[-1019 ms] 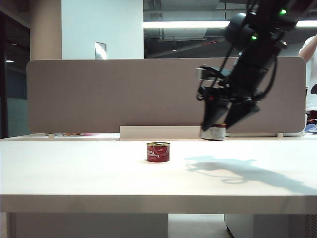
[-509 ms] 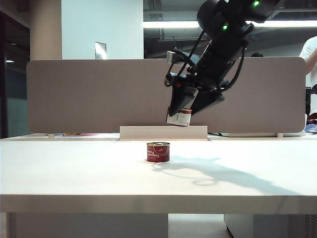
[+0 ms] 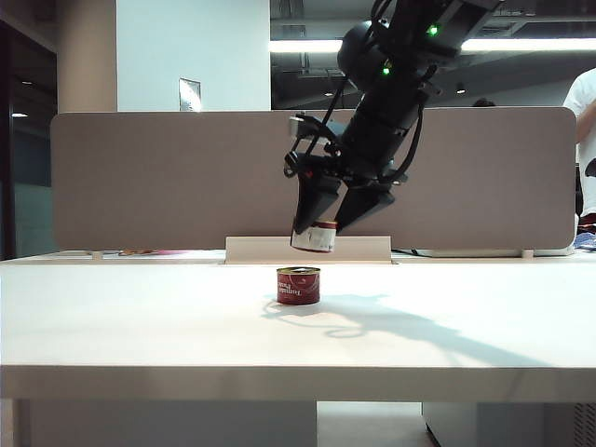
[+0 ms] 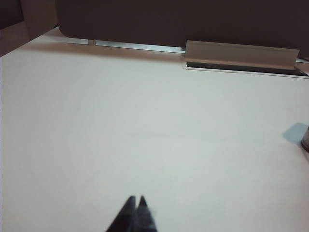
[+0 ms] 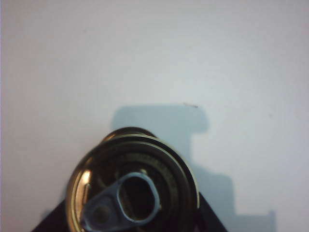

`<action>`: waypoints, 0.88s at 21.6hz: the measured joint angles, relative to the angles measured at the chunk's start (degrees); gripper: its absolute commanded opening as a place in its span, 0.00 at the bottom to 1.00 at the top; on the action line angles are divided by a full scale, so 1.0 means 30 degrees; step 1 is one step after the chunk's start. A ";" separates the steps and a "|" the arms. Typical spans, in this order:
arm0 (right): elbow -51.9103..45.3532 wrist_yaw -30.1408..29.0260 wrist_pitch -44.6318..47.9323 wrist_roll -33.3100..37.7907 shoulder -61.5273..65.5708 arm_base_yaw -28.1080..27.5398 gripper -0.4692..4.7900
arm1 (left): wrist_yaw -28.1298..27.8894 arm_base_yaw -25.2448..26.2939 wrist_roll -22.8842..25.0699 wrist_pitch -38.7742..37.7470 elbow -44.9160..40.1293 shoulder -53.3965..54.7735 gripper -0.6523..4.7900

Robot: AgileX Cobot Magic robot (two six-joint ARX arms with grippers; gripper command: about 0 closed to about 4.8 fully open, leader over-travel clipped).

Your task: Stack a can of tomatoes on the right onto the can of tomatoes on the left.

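Holding a tomato can (image 3: 314, 237) tilted in the air, the right gripper (image 3: 321, 223) hangs just above the other can (image 3: 298, 285) on the table (image 3: 140, 317).
The left gripper (image 4: 136, 203) rests closed over bare tabletop.

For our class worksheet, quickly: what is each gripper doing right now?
Left gripper: shut, empty, low over the table.
Right gripper: shut on the tomato can, in the air above the other can.
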 measured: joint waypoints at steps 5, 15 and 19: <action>0.0328 0.0073 -0.0080 0.0000 0.0495 0.0175 0.46 | 0.0000 0.0000 0.0000 0.0044 -0.0007 0.0000 0.11; 0.2812 0.0503 -0.1967 0.0000 0.2142 0.0561 0.46 | -0.0015 0.0000 0.0000 0.0036 -0.0007 0.0000 0.11; 0.2849 0.0503 -0.1763 -0.0007 0.2135 0.0568 0.46 | -0.0015 0.0000 0.0000 0.0036 -0.0007 0.0000 0.11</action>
